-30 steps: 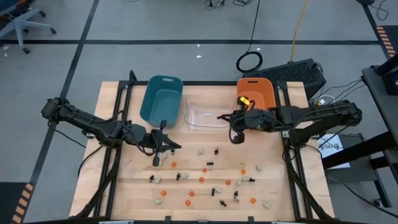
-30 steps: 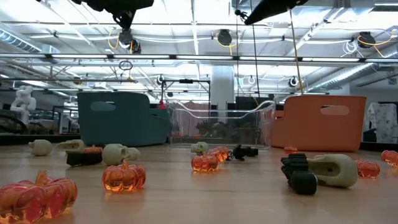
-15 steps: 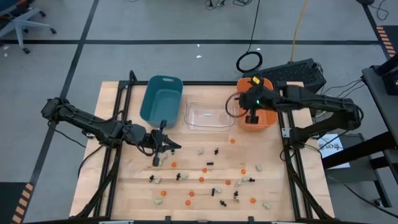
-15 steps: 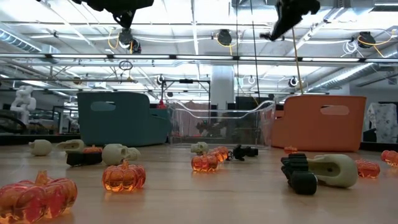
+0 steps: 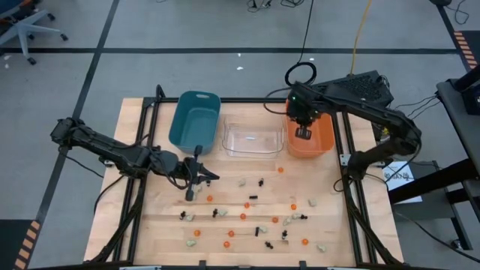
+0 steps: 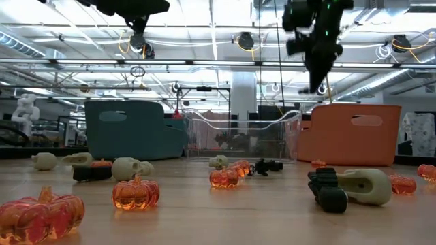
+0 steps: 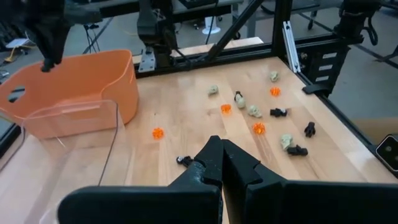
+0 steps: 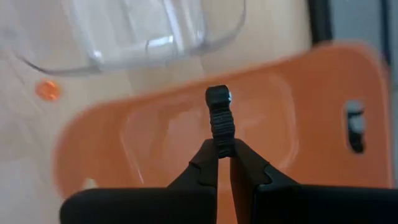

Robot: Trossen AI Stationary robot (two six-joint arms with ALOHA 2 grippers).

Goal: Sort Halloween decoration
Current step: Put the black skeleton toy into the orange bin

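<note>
- High view: right gripper [image 5: 304, 133] hangs over the orange plastic bin [image 5: 321, 144] at the table's far edge, fingers closed on a black ribbed piece. Left gripper [image 5: 190, 194], shut and empty, sits high over the wooden table [image 5: 154, 225], near the teal plastic bin [image 5: 194, 120]. A clear plastic bin [image 5: 251, 139] stands between the teal and orange ones. Tiny Halloween trinkets [image 5: 247, 204], orange pumpkins, black spidery pieces and pale lumps, lie scattered across the near half of the table.
- Low view: translucent orange pumpkins [image 6: 135, 193] and pale skull-like lumps [image 6: 131, 167] lie in front of the three bins; the right gripper hangs above the orange bin.
- Left wrist view: closed fingers [image 7: 214, 163] point across the table toward the trinkets.
- Right wrist view: closed fingers [image 8: 219, 127] sit over the orange bin's interior; one orange pumpkin [image 8: 47, 91] lies on the table beside the bin.
</note>
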